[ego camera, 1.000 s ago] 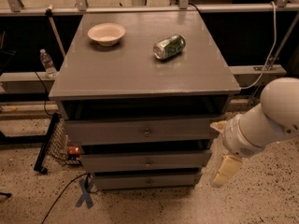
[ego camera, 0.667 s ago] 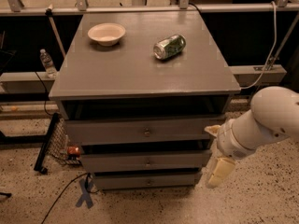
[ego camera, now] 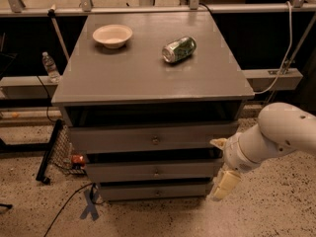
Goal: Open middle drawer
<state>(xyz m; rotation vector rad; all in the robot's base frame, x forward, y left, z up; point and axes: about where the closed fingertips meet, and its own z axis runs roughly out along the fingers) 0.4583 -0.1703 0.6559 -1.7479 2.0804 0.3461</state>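
Gripper (ego camera: 222,164) released and empty, below the front right corner of the table (ego camera: 148,78).
I see its two cream fingers (ego camera: 226,184) spread apart, just beside the right end of the middle drawer (ego camera: 128,172). That drawer sits under the table's front edge, between the top drawer (ego camera: 123,140) and the bottom drawer (ego camera: 133,192). Its knob (ego camera: 156,171) is untouched.

3 drawers (ego camera: 123,141), 1 bowl (ego camera: 112,35), 1 can (ego camera: 179,49), 1 bottle (ego camera: 50,66), and 1 gripper (ego camera: 222,164) beside the middle drawer (ego camera: 156,171).
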